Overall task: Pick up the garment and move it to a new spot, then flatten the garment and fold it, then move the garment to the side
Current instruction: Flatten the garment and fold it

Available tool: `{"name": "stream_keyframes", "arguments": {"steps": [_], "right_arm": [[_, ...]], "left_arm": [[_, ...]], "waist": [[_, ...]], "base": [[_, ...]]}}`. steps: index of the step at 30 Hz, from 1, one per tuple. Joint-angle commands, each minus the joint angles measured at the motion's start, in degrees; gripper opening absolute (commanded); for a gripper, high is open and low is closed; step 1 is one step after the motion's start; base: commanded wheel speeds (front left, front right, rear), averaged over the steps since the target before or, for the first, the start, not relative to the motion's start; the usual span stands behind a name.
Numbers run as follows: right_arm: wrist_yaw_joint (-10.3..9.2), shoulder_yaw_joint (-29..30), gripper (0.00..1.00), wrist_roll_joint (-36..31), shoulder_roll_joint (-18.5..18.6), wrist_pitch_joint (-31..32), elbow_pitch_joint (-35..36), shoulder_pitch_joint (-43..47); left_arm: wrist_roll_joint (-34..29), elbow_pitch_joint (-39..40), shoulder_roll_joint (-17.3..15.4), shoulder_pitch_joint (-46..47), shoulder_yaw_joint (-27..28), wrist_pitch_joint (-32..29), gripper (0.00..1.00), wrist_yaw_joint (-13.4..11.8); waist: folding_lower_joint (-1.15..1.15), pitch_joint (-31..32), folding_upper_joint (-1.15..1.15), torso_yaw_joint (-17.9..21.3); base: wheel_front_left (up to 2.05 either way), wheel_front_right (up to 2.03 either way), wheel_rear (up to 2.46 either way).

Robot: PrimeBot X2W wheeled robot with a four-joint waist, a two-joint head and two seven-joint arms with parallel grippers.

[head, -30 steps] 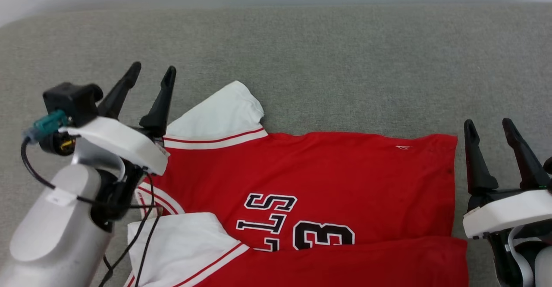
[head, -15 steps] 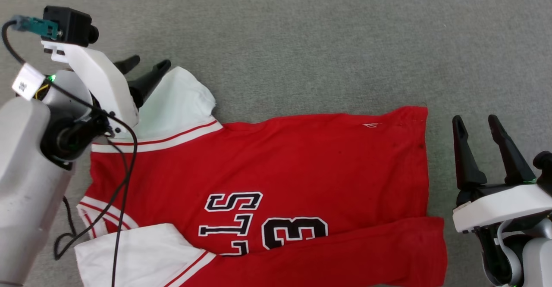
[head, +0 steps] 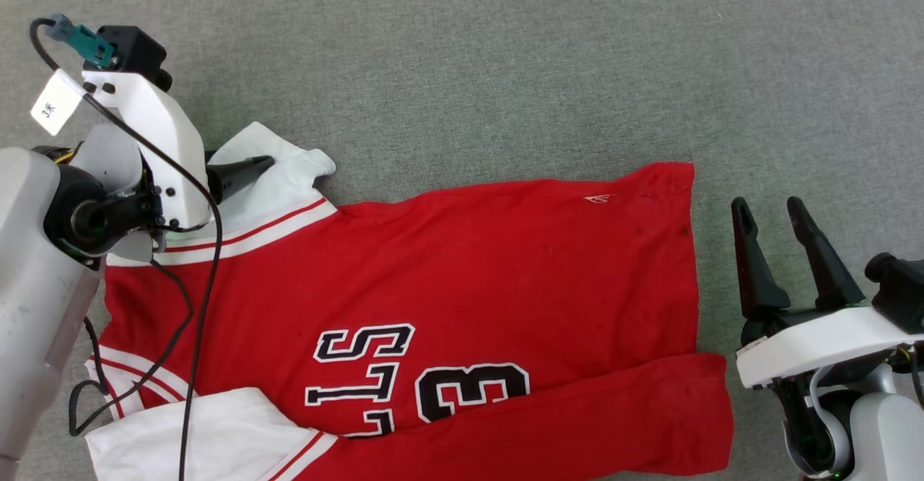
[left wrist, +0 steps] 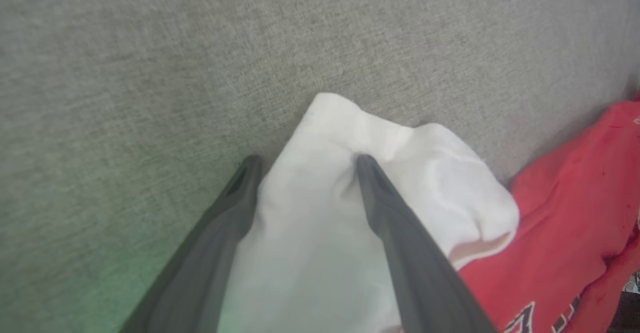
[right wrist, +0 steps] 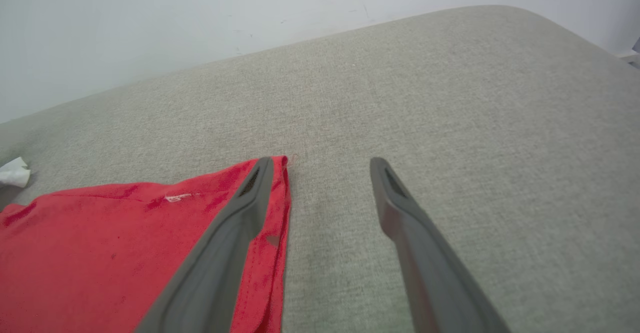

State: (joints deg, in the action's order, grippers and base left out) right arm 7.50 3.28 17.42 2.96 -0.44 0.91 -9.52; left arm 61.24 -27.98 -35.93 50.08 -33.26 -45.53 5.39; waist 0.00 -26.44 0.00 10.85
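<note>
garment (head: pixel 469 264): we judge 1 near fold done, rest pending. left gripper (left wrist: pixel 306 160) spread astride far sleeve (left wrist: pixel 400 148); right gripper (head: pixel 766 204) spread, empty.

One red jersey (head: pixel 505 264) lies on one grey padded surface (head: pixel 505 69). The jersey has two white sleeves, a far sleeve (head: pixel 289 174) and a near sleeve (head: pixel 209 430). It also has one black number 3 (head: pixel 473 391) and one small white logo (head: pixel 598 198). There are two grippers, the left gripper (left wrist: pixel 308 159) and the right gripper (head: pixel 766 206), each with two dark jaws. One paper tag (head: pixel 54 109) hangs by the left arm.
</note>
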Motion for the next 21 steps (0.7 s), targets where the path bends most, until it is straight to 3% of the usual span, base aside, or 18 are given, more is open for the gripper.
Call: {"name": "stream_keyframes", "arguments": {"steps": [1, 2, 3, 4, 10, 14, 21], "right_arm": [[-0.03, -0.08, 1.0, 0.22, -0.14, 0.16, -0.27, -0.92], [-0.03, -0.14, 1.0, 0.37, -0.13, 0.39, -0.49, -0.89], [-0.03, -0.37, 1.0, 0.7, -0.14, 0.91, -0.62, -0.89], [-0.03, -0.48, 1.0, 1.04, -0.14, 1.46, -0.89, -0.83], [-0.03, -0.43, 1.0, 1.82, -0.12, 7.53, -2.64, -2.86], [-0.03, -0.09, 1.0, 0.48, 0.9, 17.86, -5.09, -6.45], [-0.03, 0.42, 1.0, 0.13, 4.33, 37.69, -8.27, -13.79]], "left_arm": [[0.01, -3.62, 1.06, -5.82, -3.7, -3.74, 1.0, -0.59], [0.46, -4.16, 1.62, -6.38, -3.99, -4.19, 0.48, -0.49], [0.37, -4.32, 2.04, -6.5, -4.21, -3.93, 0.15, -0.29], [0.27, -4.6, 2.46, -6.52, -4.41, -3.42, 0.0, -0.13], [-0.99, -4.21, 3.19, -3.18, -2.61, 3.26, 0.0, 1.0], [-1.73, -3.52, 2.67, -0.72, -0.8, 7.96, 0.0, 1.28], [-2.43, -0.55, 3.37, 1.78, -0.56, 11.03, 0.0, 1.6]], "waist": [[0.0, 0.02, 0.0, 0.18], [0.0, 0.13, 0.0, 0.26], [0.0, 0.21, 0.0, 0.27], [0.0, 0.41, 0.0, 0.2], [0.0, 2.26, 0.0, -1.01], [0.0, 3.98, 0.0, -2.46], [0.0, 4.91, 0.0, -6.7]], "base": [[0.0, 0.0, 0.0], [0.0, 0.0, 0.0], [0.0, 0.0, 0.0], [0.0, 0.0, 0.0], [0.0, 0.0, 0.0], [0.0, 0.0, 0.0], [0.0, 0.0, 0.0]]}}
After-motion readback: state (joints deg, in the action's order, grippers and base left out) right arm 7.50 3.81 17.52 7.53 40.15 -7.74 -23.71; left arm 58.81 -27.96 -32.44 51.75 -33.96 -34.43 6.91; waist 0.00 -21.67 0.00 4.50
